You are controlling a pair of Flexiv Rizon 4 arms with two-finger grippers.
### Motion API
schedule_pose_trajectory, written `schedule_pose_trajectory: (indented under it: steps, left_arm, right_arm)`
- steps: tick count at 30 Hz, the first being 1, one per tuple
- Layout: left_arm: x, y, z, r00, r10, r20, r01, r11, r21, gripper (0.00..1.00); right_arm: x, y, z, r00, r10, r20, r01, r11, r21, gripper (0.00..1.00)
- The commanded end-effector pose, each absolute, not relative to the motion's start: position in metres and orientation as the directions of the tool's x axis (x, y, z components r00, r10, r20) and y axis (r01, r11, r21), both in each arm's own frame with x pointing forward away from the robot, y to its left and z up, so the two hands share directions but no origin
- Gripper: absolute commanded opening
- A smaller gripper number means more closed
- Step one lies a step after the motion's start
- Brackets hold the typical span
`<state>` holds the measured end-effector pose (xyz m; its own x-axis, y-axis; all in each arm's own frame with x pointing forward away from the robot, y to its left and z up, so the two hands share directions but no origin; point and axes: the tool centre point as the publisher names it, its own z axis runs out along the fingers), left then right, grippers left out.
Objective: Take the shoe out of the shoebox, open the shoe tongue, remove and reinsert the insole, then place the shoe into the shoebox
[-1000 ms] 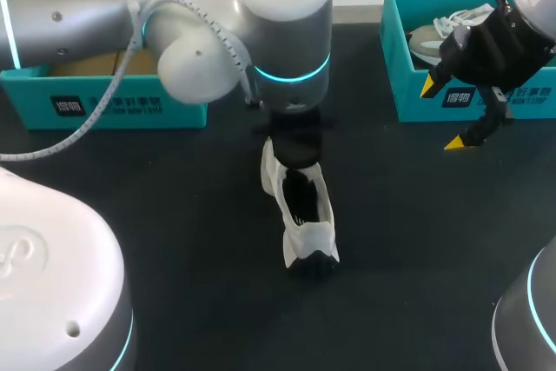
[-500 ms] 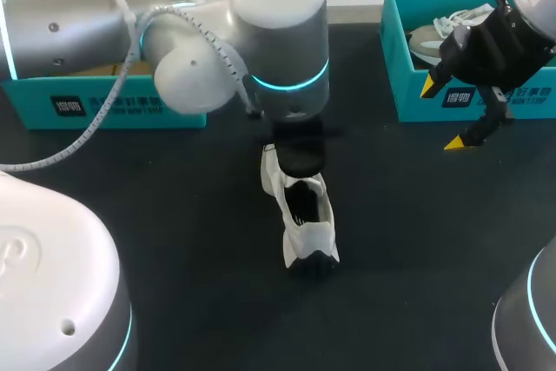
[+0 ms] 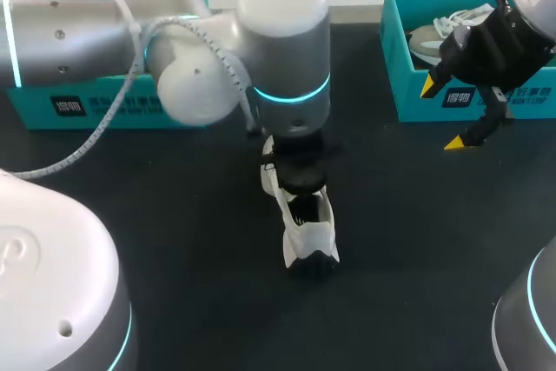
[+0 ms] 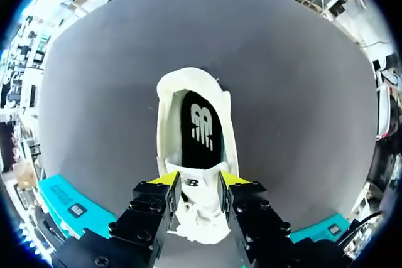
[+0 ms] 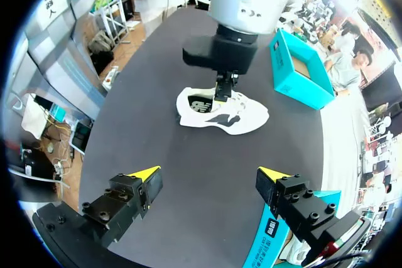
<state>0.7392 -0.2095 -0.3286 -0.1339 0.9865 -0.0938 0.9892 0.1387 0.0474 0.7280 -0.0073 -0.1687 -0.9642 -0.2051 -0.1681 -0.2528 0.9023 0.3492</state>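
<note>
Left pincer [image 4: 198,180] has come down lower onto the shoe [image 3: 308,234] vs 1 s ago; in head view its black body now covers more of the shoe's opening; shoe hasn't shifted; right pincer [image 3: 443,115] is in the same spot as before.

Shoe, white, sits on the table [image 3: 174,241] abt mid-table, outside both boxes, heel end nearer the robot; the black insole [image 4: 200,127] shows inside the opening, ahead of the left pincer.

Left pincer's yellow tips stand narrowly apart w/ the tongue [image 4: 196,200] between them, touching it on both sides, so it's gripping the tongue; right wrist view shows the same fingers [image 5: 221,89] planted on top of the shoe [image 5: 220,116].

Right pincer [image 5: 209,174] is spread wide w/ nothing in it; it hangs above the table at the front wall of the right shoebox [image 3: 521,97], well apart from the shoe.

Right shoebox, teal, holds a 2nd shoe [image 3: 430,39], grey-white; left shoebox [image 3: 104,106], also teal, sits at the far left, partly behind the left arm [image 3: 78,28].
</note>
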Motion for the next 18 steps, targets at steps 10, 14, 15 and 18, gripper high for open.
schedule_pose_trajectory:
  steps: [10, 14, 15, 18]
  left_arm:
    - [0.738, -0.171, -0.275, -0.455, 0.884, -0.102, 0.89, 0.457, -0.012, 1.0]
    - [0.738, -0.171, -0.275, -0.455, 0.884, -0.102, 0.89, 0.457, -0.012, 1.0]
    - [0.738, -0.171, -0.275, -0.455, 0.884, -0.102, 0.89, 0.457, -0.012, 1.0]
    - [0.738, -0.171, -0.275, -0.455, 0.884, -0.102, 0.89, 0.457, -0.012, 1.0]
  right_arm:
    - [0.73, -0.006, -0.17, -0.964, -0.206, -0.166, -0.253, 0.903, 0.347, 1.0]
    - [0.73, -0.006, -0.17, -0.964, -0.206, -0.166, -0.253, 0.903, 0.347, 1.0]
    - [0.73, -0.006, -0.17, -0.964, -0.206, -0.166, -0.253, 0.903, 0.347, 1.0]
    - [0.73, -0.006, -0.17, -0.964, -0.206, -0.166, -0.253, 0.903, 0.347, 1.0]
